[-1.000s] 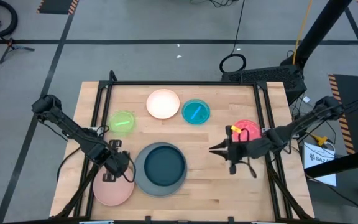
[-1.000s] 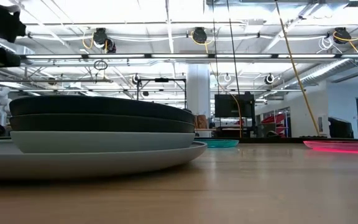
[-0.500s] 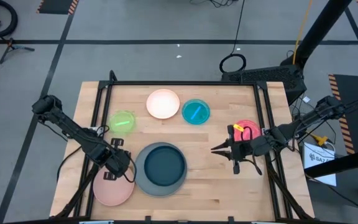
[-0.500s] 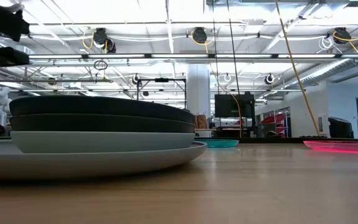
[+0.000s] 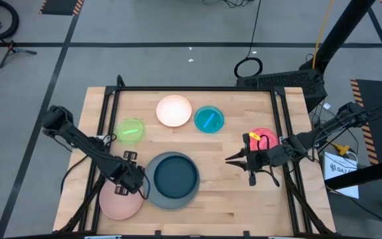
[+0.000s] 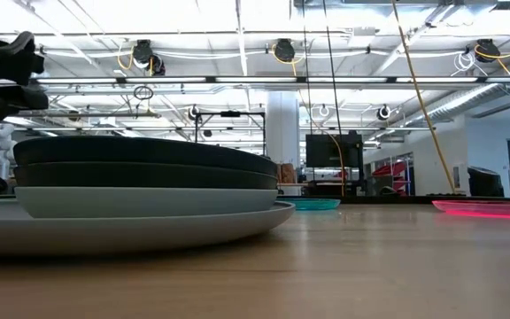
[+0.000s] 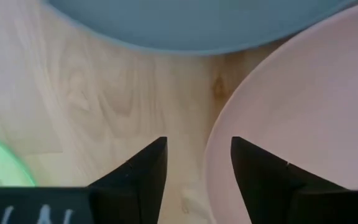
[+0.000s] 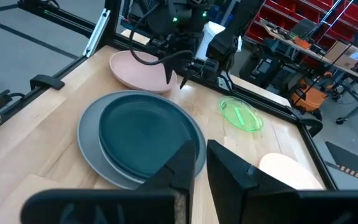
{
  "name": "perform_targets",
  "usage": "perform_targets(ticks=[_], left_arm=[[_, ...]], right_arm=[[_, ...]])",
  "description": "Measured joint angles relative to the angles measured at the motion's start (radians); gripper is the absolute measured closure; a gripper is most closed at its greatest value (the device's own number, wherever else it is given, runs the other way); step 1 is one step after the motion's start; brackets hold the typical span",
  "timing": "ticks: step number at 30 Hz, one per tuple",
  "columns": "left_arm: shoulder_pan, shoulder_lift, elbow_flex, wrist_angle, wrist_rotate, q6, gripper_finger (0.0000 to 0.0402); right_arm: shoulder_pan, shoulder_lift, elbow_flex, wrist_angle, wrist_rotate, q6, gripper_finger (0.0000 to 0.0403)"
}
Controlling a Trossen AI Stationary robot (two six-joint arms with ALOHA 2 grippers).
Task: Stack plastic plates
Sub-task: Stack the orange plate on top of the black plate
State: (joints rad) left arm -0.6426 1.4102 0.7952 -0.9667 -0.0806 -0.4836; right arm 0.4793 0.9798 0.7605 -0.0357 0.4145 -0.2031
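A stack of plastic plates [image 5: 171, 180] stands near the table's front middle: a large grey one at the bottom, a light blue one, then a black and a dark teal one [image 6: 140, 190]. A salmon pink plate [image 5: 118, 202] lies flat on the table to the stack's left. My left gripper [image 7: 197, 142] is open above this plate's far rim [image 7: 211, 155], one finger over the plate and one over the bare wood. My right gripper [image 5: 229, 159] hovers shut and empty to the right of the stack, pointing at it.
Lime green [image 5: 130, 130], cream [image 5: 174, 111] and cyan [image 5: 209, 119] dishes lie along the far side. A pink-red dish [image 5: 264, 138] lies partly under my right arm. A black frame rail [image 5: 191, 88] borders the table. Bare wood [image 5: 217, 192] lies to the right of the stack.
My left gripper has opened over the salmon pink plate's rim. It has also shifted a little toward the stack and come down slightly. The plate lies where it was. My right gripper has stayed about where it was.
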Motion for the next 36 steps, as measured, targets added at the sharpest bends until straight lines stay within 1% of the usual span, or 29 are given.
perform_targets(ticks=[14, 27, 31, 36], left_arm=[[0.001, 0.059, 0.000, 0.046, 0.001, 0.008, 0.0218], [0.001, 0.059, 0.000, 0.065, 0.002, -0.016, 0.0218], [0.001, 0.059, -0.001, 0.111, 0.002, -0.021, 0.0218], [0.001, 0.059, -0.001, 0.105, 0.002, -0.027, 0.0218]], right_arm=[[0.000, 0.000, 0.000, -0.002, 0.000, 0.000, 0.0369], [0.000, 0.000, 0.000, -0.003, 0.000, 0.000, 0.0369], [0.000, 0.000, 0.000, -0.003, 0.000, 0.000, 0.0369], [0.000, 0.000, 0.000, -0.004, 0.000, 0.000, 0.0369]])
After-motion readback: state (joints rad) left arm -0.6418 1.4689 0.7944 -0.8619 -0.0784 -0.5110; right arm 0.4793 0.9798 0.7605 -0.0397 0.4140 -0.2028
